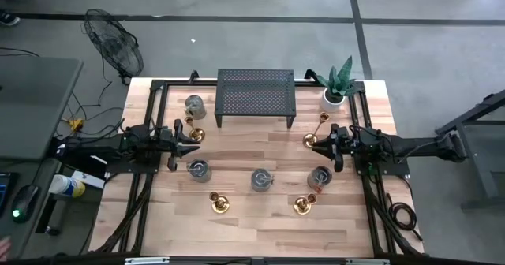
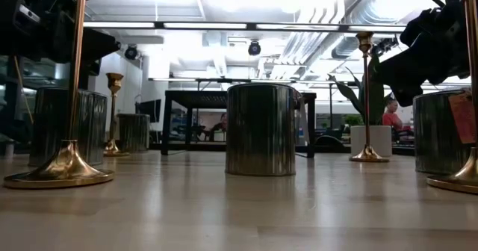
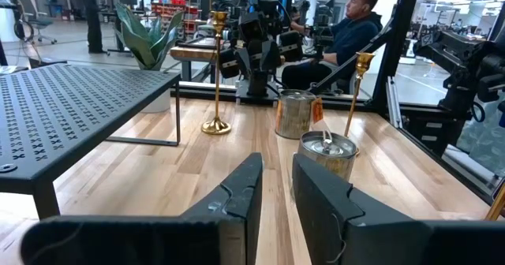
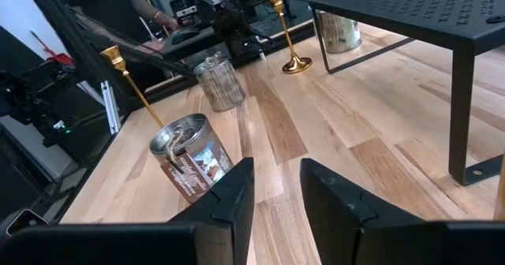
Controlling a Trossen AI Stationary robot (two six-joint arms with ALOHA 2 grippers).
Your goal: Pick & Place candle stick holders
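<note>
On the left of the counter (image 1: 260, 151) our left pincer (image 1: 192, 147) hovers just beside the back-left candlestick (image 1: 192, 131), its fingers (image 3: 241, 198) drawn nearly together with only a slim gap, and nothing between them. That candlestick stands upright in front of a tin can (image 1: 194, 105), near the black perforated rack (image 1: 256, 94).

To do this approach well, we judge we'd first spread those fingers, then line up on the slender stem rather than the flared base, and come in level so the tall piece doesn't tip.

Moving along the front: the front-left candlestick (image 1: 219, 203) stands free, with a tin can (image 1: 198, 169) behind it and the middle tin can (image 1: 261, 178) just to its right. The front-right candlestick (image 1: 304, 204) sits touching or nearly touching another tin can (image 1: 319, 177); from above we can't tell which, so that one wants a careful lift straight up.

Further right, the back-right candlestick (image 1: 314, 135) stands by the potted plant (image 1: 335, 87), and our right pincer (image 1: 323, 145) sits just beside its base, fingers (image 4: 229, 190) a little apart, gripping nothing. Here too we'd widen before closing on the stem.
</note>
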